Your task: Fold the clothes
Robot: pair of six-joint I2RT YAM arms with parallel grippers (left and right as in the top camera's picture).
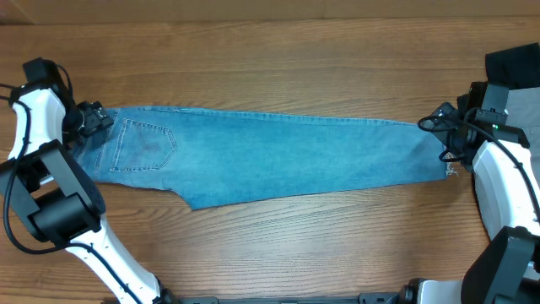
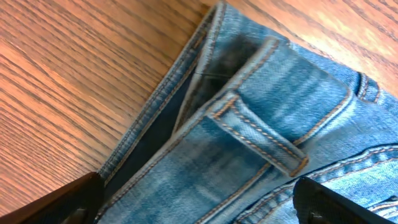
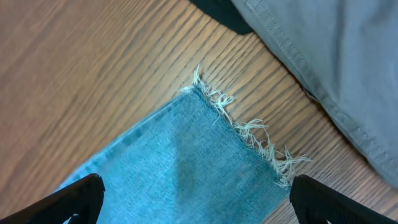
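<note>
The light blue denim jeans [image 1: 270, 157] lie stretched out flat across the table, folded leg on leg, with the waistband and a stitched back pocket [image 1: 143, 145] at the left and the frayed hem [image 1: 439, 152] at the right. My left gripper [image 1: 94, 120] is open over the waistband [image 2: 249, 124], one finger on each side of it. My right gripper [image 1: 440, 135] is open over the frayed hem [image 3: 249, 130]. Grey trousers [image 3: 336, 68] lie just past the hem in the right wrist view, with a black garment [image 3: 217, 12] under them.
The wooden table [image 1: 270, 67] runs all around the jeans. A dark garment [image 1: 515, 63] sits at the far right edge, behind the right arm. Both arm bases stand along the near edge.
</note>
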